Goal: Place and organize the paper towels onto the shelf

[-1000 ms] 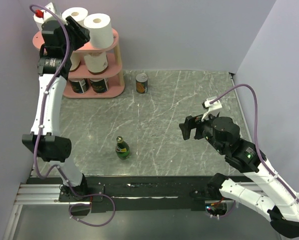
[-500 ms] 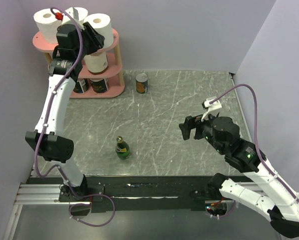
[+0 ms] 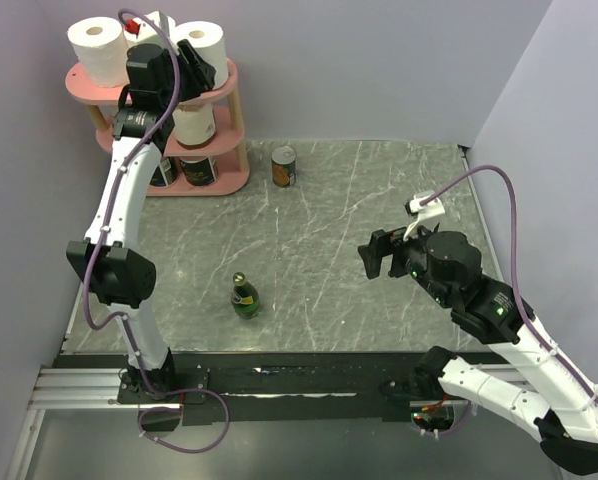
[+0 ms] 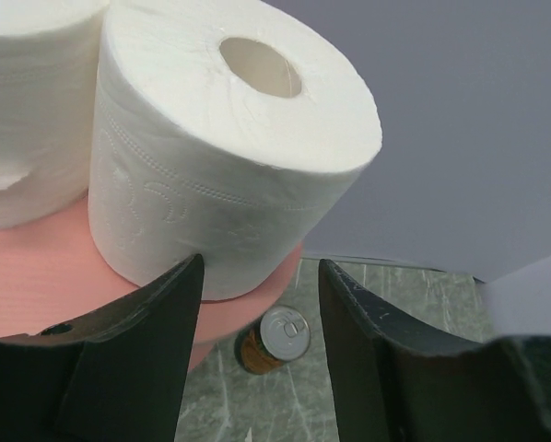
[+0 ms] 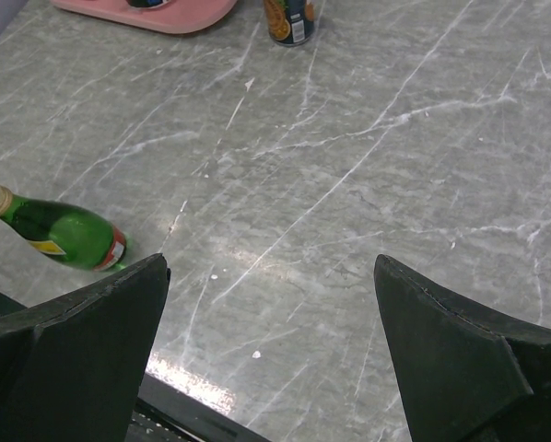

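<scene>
The pink three-tier shelf [image 3: 231, 82] stands at the far left corner. Three white paper towel rolls stand on its top board: left [image 3: 97, 45], back [image 3: 161, 24], right [image 3: 209, 50]. A cream roll [image 3: 192, 125] is on the middle tier and dark-wrapped rolls [image 3: 199, 170] on the bottom. My left gripper [image 3: 193, 70] is open and empty, just in front of the right top roll [image 4: 229, 138]; its left finger touches it. The shelf board [image 4: 36, 276] shows below. My right gripper [image 3: 379, 255] is open and empty above the bare table [image 5: 349, 184].
A small tin can [image 3: 284, 165] stands right of the shelf, also in the left wrist view [image 4: 275, 338]. A green glass bottle [image 3: 244, 297] stands near the front centre and shows in the right wrist view [image 5: 59, 232]. Purple walls close in the left, back and right.
My left gripper has swung right along the top tier, away from the left roll, which now stands uncovered. The right arm has not moved.
</scene>
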Controlling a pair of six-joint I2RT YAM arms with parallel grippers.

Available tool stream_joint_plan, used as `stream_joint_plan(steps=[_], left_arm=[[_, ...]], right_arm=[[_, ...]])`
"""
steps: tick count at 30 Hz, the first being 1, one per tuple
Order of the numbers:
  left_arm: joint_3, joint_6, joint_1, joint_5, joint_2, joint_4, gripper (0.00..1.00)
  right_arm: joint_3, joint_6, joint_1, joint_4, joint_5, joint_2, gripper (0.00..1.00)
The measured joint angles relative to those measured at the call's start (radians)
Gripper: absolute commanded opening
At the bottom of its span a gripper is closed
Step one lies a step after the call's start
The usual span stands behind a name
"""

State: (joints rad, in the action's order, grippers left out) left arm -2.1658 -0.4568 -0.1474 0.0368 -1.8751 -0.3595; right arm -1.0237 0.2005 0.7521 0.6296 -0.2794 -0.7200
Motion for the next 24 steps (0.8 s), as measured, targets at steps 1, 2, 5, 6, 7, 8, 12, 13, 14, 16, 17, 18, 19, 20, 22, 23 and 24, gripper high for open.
stream_joint_plan(steps=[1, 2, 5, 6, 7, 8, 12, 13, 14, 16, 17, 18, 19, 20, 22, 23, 24], left_arm=[[-0.012, 0.005, 0.001, 0.000, -0.009, 0.002, 0.59], [-0.024, 0.011, 0.001, -0.002, -0.019, 0.003, 0.60], [-0.045, 0.025, 0.002, -0.004, -0.039, 0.008, 0.62], [-0.045, 0.027, 0.002, -0.004, -0.040, 0.010, 0.62], [-0.044, 0.030, 0.002, -0.005, -0.041, 0.011, 0.63], [-0.039, 0.030, 0.002, -0.004, -0.041, 0.016, 0.64], [0.011, 0.034, 0.002, -0.002, -0.014, 0.036, 0.70], [0.032, 0.035, 0.002, 0.001, -0.002, 0.039, 0.72], [0.057, 0.035, 0.002, 0.004, 0.014, 0.038, 0.78], [0.117, 0.037, 0.002, 0.019, 0.060, 0.036, 0.84], [0.157, 0.037, 0.002, 0.027, 0.093, 0.032, 0.91], [0.202, 0.037, 0.002, 0.043, 0.135, 0.029, 1.00], [0.242, 0.042, 0.002, 0.059, 0.175, 0.027, 0.96], [0.285, 0.047, 0.002, 0.077, 0.220, 0.026, 0.96], [0.386, 0.050, 0.000, 0.114, 0.324, 0.035, 0.96], [0.428, 0.052, -0.002, 0.129, 0.370, 0.033, 0.96], [0.478, 0.055, -0.004, 0.143, 0.428, 0.035, 0.96]], right_arm=[[-0.006, 0.000, 0.000, 0.002, 0.000, -0.004, 1.00], [-0.010, 0.000, 0.000, 0.002, 0.001, -0.008, 1.00], [-0.022, 0.000, 0.000, 0.004, 0.004, -0.014, 1.00], [-0.024, 0.000, 0.000, 0.003, 0.004, -0.014, 1.00], [-0.024, 0.000, 0.000, 0.005, 0.005, -0.016, 1.00], [-0.024, 0.000, 0.000, 0.008, 0.007, -0.017, 1.00], [-0.024, 0.000, 0.000, 0.013, 0.011, -0.016, 1.00], [-0.024, 0.001, 0.000, 0.015, 0.011, -0.016, 1.00], [-0.024, 0.002, 0.000, 0.017, 0.012, -0.016, 1.00], [-0.024, 0.008, 0.000, 0.024, 0.014, -0.016, 1.00], [-0.024, 0.011, 0.000, 0.027, 0.014, -0.016, 1.00], [-0.024, 0.014, 0.000, 0.032, 0.014, -0.015, 1.00], [-0.024, 0.019, 0.000, 0.037, 0.014, -0.015, 1.00], [-0.024, 0.024, 0.000, 0.042, 0.013, -0.014, 1.00], [-0.024, 0.035, 0.000, 0.045, 0.013, -0.008, 1.00], [-0.024, 0.047, 0.000, 0.044, 0.011, -0.004, 1.00], [-0.024, 0.061, 0.000, 0.045, 0.010, 0.001, 1.00]])
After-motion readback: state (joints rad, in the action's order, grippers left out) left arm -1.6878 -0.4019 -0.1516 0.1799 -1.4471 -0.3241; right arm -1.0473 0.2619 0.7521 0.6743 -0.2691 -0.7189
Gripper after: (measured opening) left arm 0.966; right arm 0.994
